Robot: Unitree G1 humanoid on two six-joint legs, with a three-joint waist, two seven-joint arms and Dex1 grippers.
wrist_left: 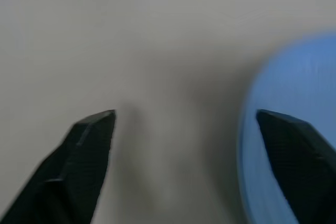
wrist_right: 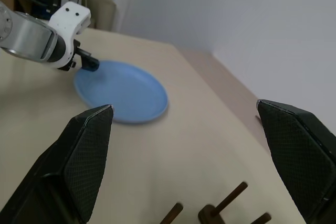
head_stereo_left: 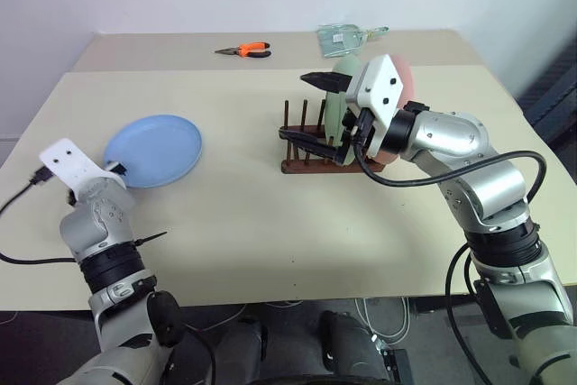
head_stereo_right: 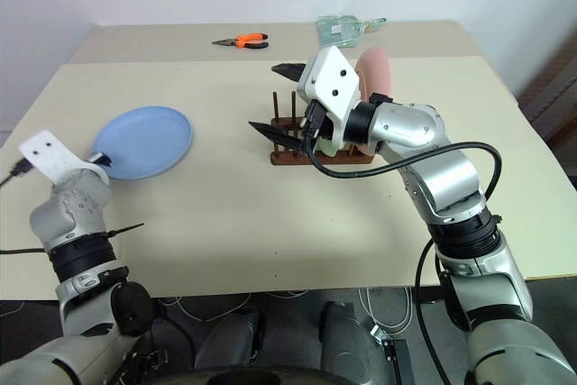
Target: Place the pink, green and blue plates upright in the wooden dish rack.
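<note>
Right end effector (head_stereo_right: 278, 101): fingers spread wide, empty, pointing roughly level toward the robot's left, forearm reaching across over the wooden dish rack (head_stereo_right: 302, 156). Pink plate (head_stereo_right: 375, 69) and green plate (head_stereo_left: 343, 96) stand upright in the rack, behind the wrist. Left end effector (wrist_left: 186, 124): fingers apart, grasping nothing, one fingertip (wrist_left: 286, 129) over the rim of the blue plate (head_stereo_left: 155, 149), which lies flat on the desk (head_stereo_left: 297, 223), well apart from the rack. Orange-handled pliers (head_stereo_left: 245, 49) lie at the desk's far edge.

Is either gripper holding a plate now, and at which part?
No. The right gripper is open and empty; the left gripper is open beside the blue plate.
</note>
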